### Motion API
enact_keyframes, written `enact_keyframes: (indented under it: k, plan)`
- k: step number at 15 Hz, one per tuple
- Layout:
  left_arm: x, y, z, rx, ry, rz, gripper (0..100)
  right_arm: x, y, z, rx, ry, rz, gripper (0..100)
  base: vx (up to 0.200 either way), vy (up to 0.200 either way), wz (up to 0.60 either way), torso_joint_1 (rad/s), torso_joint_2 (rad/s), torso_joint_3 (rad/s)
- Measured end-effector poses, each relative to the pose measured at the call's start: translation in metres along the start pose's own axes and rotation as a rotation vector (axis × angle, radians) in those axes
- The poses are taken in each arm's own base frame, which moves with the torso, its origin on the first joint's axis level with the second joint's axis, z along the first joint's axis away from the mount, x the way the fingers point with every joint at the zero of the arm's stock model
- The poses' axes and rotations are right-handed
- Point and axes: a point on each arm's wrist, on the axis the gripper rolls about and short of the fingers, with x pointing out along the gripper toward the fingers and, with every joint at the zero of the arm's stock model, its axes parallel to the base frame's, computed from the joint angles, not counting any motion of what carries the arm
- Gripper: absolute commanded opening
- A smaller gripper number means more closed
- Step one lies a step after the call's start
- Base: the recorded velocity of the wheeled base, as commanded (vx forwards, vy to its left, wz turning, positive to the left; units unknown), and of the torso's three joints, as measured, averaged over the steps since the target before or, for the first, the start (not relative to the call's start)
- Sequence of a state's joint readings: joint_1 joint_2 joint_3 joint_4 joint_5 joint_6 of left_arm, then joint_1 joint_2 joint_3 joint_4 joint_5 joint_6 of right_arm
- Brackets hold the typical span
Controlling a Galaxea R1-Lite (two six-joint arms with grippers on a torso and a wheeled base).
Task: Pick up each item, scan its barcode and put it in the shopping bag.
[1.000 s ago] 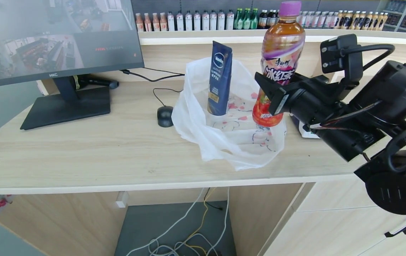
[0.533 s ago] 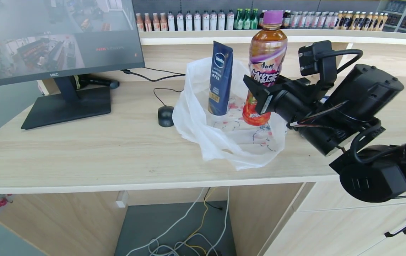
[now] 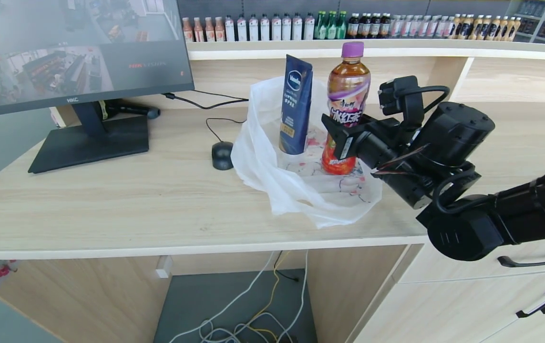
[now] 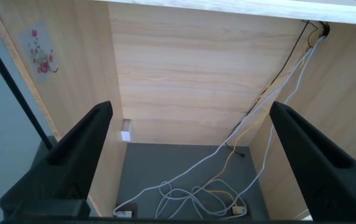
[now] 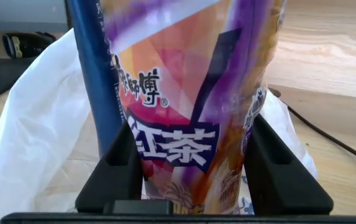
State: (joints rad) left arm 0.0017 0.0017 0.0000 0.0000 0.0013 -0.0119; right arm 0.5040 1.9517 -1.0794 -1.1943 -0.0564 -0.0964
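Right claw point(image 3: 344, 139), arm stretched leftward, pinches the upright bottle point(image 3: 348, 90), seemingly inside the shopping bag point(image 3: 258, 159).

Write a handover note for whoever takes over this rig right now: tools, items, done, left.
Right tool: shut on the tea bottle, upright, its base in the shopping bag's open mouth.
Left tool: open, empty, low in front of the counter.
Blue tube: standing in the bag, beside the bottle.
Done: tube bagged.
Left: release the bottle; whether it rests on the bag yet is unclear.
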Motion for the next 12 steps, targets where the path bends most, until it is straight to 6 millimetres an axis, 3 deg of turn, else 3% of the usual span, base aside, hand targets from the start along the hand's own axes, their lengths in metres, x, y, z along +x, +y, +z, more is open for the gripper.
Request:
enact_keyframes:
  k: [12]
  plan:
    - [0.000, 0.000, 0.000, 0.000, 0.000, 0.000, 100, 0.001, -0.001, -0.027, -0.009, 0.071, -0.007, 0, 0.000, 0.000, 0.00, 0.000, 0.00, 0.000]
